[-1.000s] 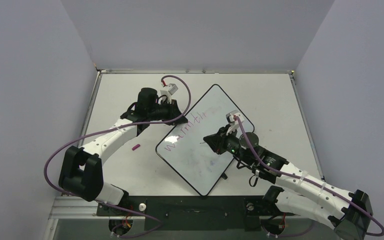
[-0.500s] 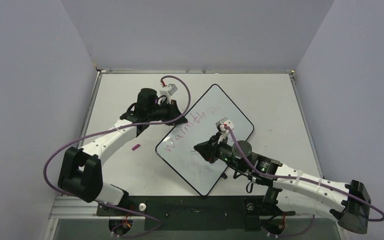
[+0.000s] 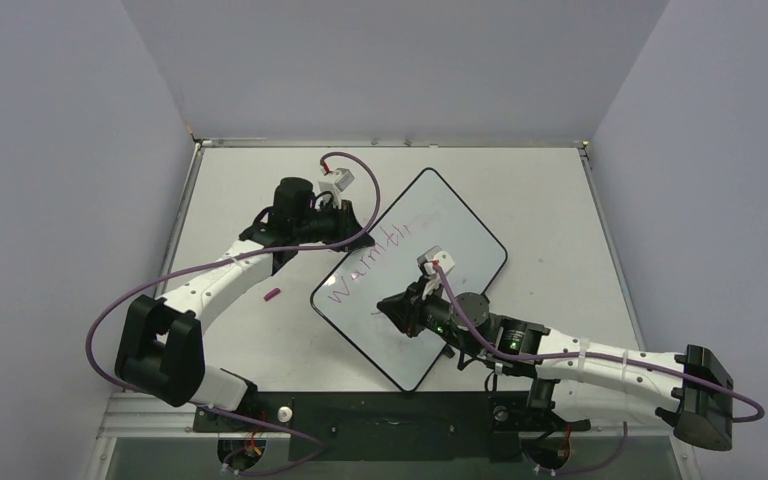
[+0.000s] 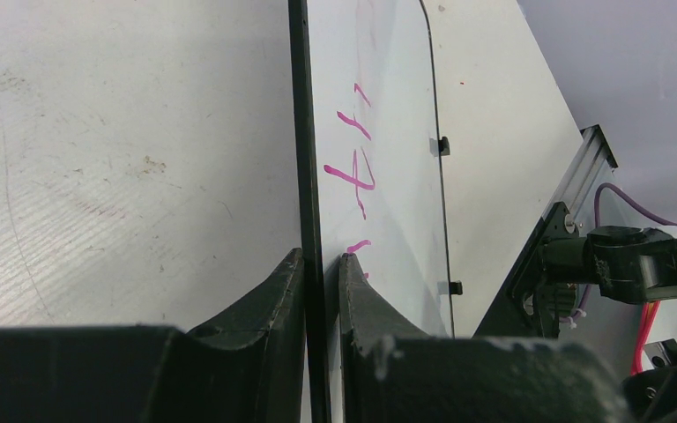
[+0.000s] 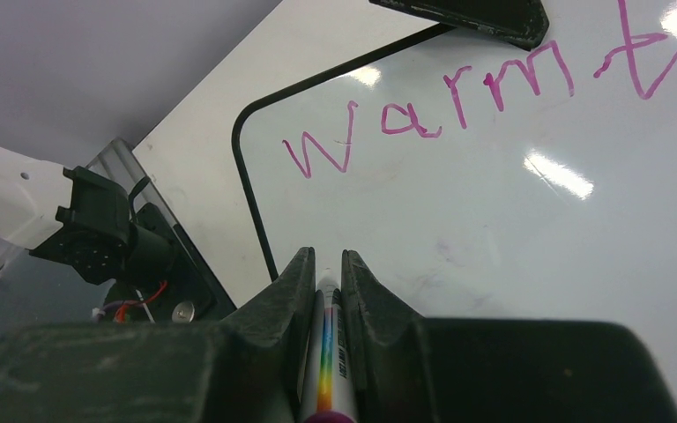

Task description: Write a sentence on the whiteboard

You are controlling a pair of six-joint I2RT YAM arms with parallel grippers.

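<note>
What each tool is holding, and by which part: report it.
The left tool clamps the whiteboard by its black-rimmed edge, with a finger on either side of the rim. The right tool grips a marker by its barrel.

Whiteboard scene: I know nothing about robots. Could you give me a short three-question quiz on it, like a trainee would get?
1. True or false: the left gripper is clamped on the whiteboard's rim.
2. The right gripper holds: A) an eraser, B) a marker, C) a cloth?
3. Fill in: the pink sentence so far reads "____".
Key: 1 true; 2 B; 3 Warmth.
</note>
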